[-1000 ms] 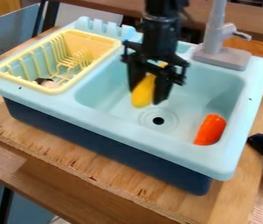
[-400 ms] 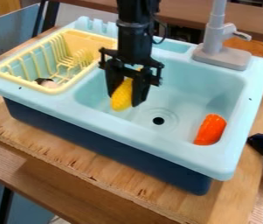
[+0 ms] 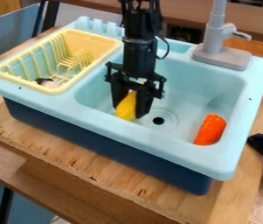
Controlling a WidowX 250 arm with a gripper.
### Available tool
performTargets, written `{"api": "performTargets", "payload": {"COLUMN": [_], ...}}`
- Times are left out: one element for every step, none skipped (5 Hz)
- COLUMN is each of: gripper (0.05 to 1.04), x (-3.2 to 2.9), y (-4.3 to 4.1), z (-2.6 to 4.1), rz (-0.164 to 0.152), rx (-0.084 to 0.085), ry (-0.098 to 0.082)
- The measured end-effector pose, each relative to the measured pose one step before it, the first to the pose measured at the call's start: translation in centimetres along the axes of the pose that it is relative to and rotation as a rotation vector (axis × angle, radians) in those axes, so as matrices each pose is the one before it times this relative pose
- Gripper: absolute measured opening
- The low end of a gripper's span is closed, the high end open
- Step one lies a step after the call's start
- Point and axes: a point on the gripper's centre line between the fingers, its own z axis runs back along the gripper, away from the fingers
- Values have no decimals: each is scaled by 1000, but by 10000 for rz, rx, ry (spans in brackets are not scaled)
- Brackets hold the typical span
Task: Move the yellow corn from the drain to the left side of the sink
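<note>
has sunk lower, still pinching the toy corn (image 3: 127, 106) in the hand (image 3: 130, 110), now nearer the sink basin (image 3: 186, 98) beneath it.

Beneath my work I note a wooden table (image 3: 127, 192), its light top grain-streaked and its front edge rough and chipped. Directly on it sits a toy sink unit (image 3: 139, 135), light blue above, dark blue below, set at a slant.
</note>
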Motion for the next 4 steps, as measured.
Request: {"api": "performTargets", "payload": {"gripper": [607, 674, 956, 1005], "x": [519, 79, -276, -804], "y": [279, 212, -18, -517], "z": [-149, 459, 646, 2402], "rz": [-74, 77, 182, -136], "rx": [163, 130, 96, 320], "ry": [201, 58, 253, -248]}}
